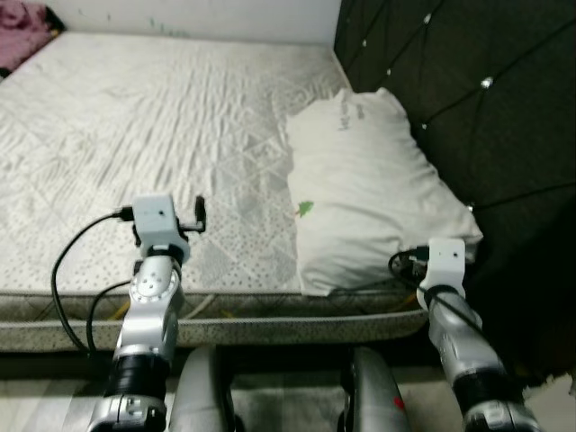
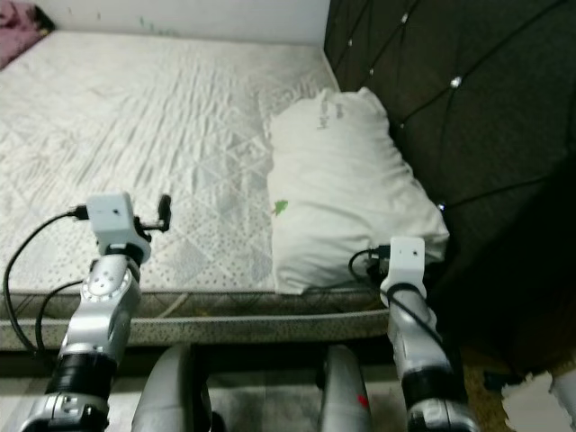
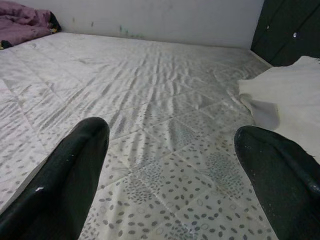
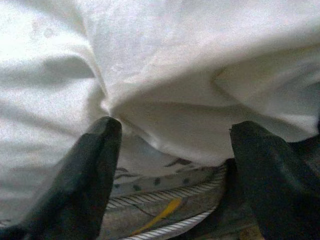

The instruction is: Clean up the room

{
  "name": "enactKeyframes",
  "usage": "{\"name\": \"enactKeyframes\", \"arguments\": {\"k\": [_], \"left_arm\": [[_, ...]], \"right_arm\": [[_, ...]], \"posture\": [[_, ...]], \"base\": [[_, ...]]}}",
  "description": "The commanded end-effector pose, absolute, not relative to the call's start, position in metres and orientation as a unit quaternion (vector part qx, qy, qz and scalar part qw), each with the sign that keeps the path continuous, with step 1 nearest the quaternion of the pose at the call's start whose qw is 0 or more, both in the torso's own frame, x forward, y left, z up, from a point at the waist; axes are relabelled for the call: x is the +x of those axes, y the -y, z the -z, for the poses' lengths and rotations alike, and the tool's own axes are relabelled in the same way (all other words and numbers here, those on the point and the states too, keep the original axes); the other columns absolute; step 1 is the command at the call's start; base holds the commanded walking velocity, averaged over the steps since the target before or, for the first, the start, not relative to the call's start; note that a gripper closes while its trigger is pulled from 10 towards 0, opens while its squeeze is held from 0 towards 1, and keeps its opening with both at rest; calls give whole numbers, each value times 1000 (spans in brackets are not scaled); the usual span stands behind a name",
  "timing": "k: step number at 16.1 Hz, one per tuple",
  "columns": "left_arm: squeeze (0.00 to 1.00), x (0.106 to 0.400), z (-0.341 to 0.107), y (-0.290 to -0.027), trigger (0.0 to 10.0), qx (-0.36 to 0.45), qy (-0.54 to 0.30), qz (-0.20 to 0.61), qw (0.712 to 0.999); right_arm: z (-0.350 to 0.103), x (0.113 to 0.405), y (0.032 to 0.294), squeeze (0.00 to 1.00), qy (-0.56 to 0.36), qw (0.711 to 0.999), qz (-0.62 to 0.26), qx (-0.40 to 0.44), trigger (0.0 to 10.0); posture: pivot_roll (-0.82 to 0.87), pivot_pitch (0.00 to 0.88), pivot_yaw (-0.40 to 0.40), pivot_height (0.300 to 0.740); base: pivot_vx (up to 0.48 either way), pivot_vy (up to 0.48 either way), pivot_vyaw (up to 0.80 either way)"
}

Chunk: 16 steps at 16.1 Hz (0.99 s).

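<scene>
At the near right corner of the quilted white mattress, your right gripper spreads its fingers under the white fabric pillow, ready to grip; your left gripper hovers spread.

A bare quilted mattress with a small leaf print fills most of the scene; its corded edge runs along the near side. A dark tufted headboard with shiny studs stands along the right side of the bed. A plain pale wall lies beyond the far edge, marked with a few greenish smudges. Light wood-look floor shows below the near edge at lower left. Lighting is even and soft, dimmer toward the headboard side.
</scene>
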<state>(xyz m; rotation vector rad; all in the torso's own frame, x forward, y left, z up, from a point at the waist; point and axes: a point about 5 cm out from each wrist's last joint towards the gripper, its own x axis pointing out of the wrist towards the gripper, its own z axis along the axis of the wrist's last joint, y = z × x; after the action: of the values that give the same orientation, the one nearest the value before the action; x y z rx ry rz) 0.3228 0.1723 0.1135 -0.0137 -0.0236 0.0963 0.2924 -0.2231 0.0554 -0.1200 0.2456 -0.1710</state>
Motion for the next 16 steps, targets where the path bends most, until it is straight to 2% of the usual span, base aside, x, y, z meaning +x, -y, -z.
{"name": "enactKeyframes", "arguments": {"k": [1, 3, 6, 8, 9, 10, 13, 16], "left_arm": [[0, 325, -120, -171, 10000, -10, 27, -45, 999], [0, 323, -120, -171, 10000, -6, 33, -44, 998], [0, 308, -121, -171, 10000, -5, 48, -40, 998], [0, 306, -121, -169, 10000, -3, 51, -33, 998], [0, 305, -121, -169, 10000, -3, 51, -32, 998], [0, 303, -119, -169, 10000, -5, 45, -32, 998], [0, 304, -120, -167, 10000, -7, 44, -27, 999], [0, 301, -118, -165, 10000, -14, 34, -28, 999]], "right_arm": [[-80, 293, 216, 1000, -48, 994, 67, -73, 10000], [-93, 289, 210, 1000, -11, 995, 62, -79, 10000], [-138, 290, 175, 1000, 78, 995, 35, -51, 10000], [-142, 296, 159, 1000, 77, 996, 20, -43, 10000], [-142, 297, 154, 863, 75, 996, 14, -38, 10000], [-142, 302, 143, 0, 76, 997, -10, -16, 10000], [-154, 310, 131, 0, 92, 995, -37, 31, 10000], [-165, 311, 123, 0, 101, 993, -43, 51, 10000]], "posture": [[6, 0, 16, 577], [4, 0, 24, 577], [5, 0, 37, 577], [15, 0, 36, 577], [17, 0, 38, 577], [24, 0, 49, 577], [32, 0, 39, 585], [22, 0, 53, 617]], "base": [[0, 0, 0], [0, 0, 0], [0, 0, 0], [0, 0, 0], [0, 0, 0], [0, 0, 0], [0, 0, 0], [0, 0, 0]]}}
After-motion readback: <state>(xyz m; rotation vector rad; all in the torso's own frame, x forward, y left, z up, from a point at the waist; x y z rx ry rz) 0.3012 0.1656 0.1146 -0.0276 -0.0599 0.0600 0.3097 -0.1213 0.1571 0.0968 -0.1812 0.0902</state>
